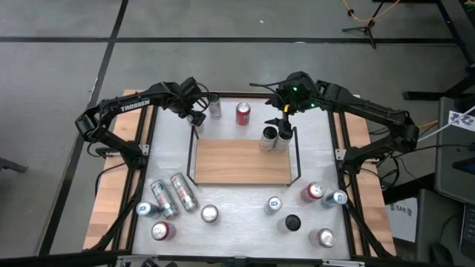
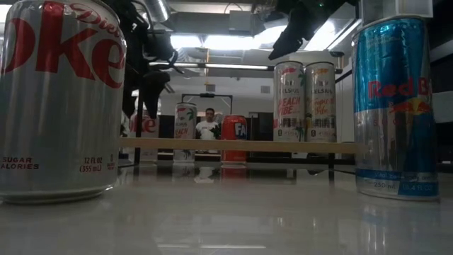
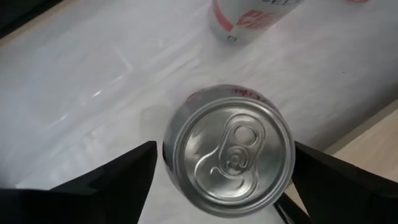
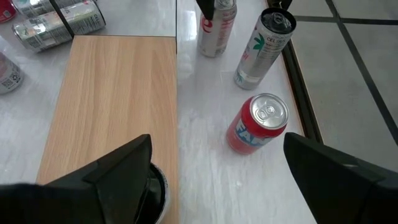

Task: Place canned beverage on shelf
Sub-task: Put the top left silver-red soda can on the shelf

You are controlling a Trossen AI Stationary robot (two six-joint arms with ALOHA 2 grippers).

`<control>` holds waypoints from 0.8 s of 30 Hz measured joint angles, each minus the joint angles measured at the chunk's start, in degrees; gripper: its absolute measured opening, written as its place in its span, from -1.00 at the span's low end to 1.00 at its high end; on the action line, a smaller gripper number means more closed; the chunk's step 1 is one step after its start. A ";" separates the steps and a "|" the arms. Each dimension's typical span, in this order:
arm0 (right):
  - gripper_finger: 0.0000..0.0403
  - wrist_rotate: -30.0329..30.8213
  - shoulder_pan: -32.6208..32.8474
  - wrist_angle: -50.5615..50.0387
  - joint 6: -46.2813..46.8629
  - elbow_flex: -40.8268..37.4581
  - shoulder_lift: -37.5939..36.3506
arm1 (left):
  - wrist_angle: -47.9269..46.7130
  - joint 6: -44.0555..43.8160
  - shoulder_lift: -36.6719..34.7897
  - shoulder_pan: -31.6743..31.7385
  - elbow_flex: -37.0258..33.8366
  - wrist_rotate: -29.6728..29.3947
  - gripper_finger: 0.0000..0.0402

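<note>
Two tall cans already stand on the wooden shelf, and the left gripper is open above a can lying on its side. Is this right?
Not quite. The left wrist view shows the can under the left gripper standing upright, lid upward. Two slim cans do stand on the shelf.

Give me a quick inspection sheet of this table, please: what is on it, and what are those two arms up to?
Surface: white tabletop.
Job's things: wooden shelf holds two slim cans at its far right corner.
Clutter: red can and slim can behind the shelf; about a dozen cans in front, two lying down.
Grippers: left end effector open around an upright can; right end effector open above the shelf.
Cables: orange cable on floor.
Surroundings: person behind the table.
</note>
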 joint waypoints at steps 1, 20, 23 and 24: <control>0.79 -0.02 0.02 0.00 0.00 0.00 0.00 | -0.17 -0.51 -0.01 0.00 0.00 -0.17 0.70; 0.79 0.00 0.02 -0.02 0.00 0.00 0.00 | 0.28 -5.35 -0.09 0.02 0.09 -1.62 0.69; 0.79 -0.02 0.02 -0.02 0.00 0.00 0.00 | 0.28 -5.68 -0.09 0.04 0.09 -1.63 0.69; 0.79 0.00 0.02 -0.02 0.00 0.00 0.00 | 0.28 -5.68 -0.09 0.04 0.09 -1.63 0.69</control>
